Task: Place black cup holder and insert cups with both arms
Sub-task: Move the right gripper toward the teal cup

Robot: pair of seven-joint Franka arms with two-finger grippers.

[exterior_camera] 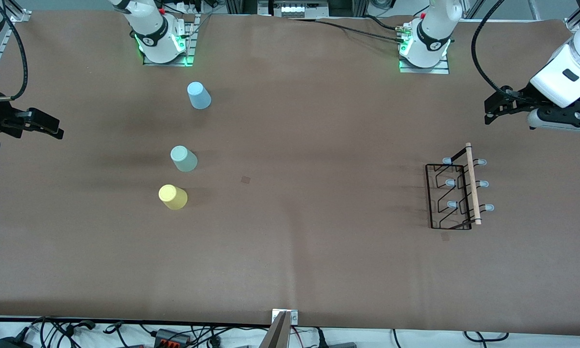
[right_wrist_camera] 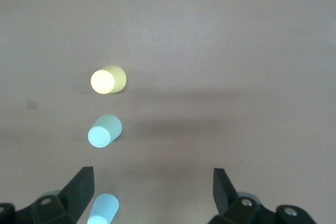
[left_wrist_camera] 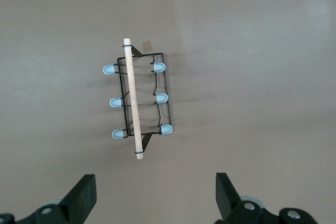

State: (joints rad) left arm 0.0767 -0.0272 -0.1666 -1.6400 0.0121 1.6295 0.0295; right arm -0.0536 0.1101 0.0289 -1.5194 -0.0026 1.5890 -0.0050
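The black cup holder (exterior_camera: pixel 456 195), a wire rack with a wooden rod and grey-blue pegs, sits on the table toward the left arm's end. It also shows in the left wrist view (left_wrist_camera: pixel 137 100). My left gripper (exterior_camera: pixel 488 112) hangs open and empty above the table near that end, apart from the holder; its own view (left_wrist_camera: pixel 156 198) shows the jaws wide apart. The light blue cup (exterior_camera: pixel 199 95), mint green cup (exterior_camera: pixel 183 158) and yellow cup (exterior_camera: pixel 173 196) stand toward the right arm's end. My right gripper (exterior_camera: pixel 58 131) is open and empty, clear of the cups.
The table (exterior_camera: pixel 290 251) is covered in brown paper. The arm bases (exterior_camera: pixel 164 38) stand along its edge farthest from the front camera. Cables (exterior_camera: pixel 174 333) lie off the table's near edge. The right wrist view shows the yellow cup (right_wrist_camera: pixel 107 80), mint cup (right_wrist_camera: pixel 104 131) and blue cup (right_wrist_camera: pixel 103 208).
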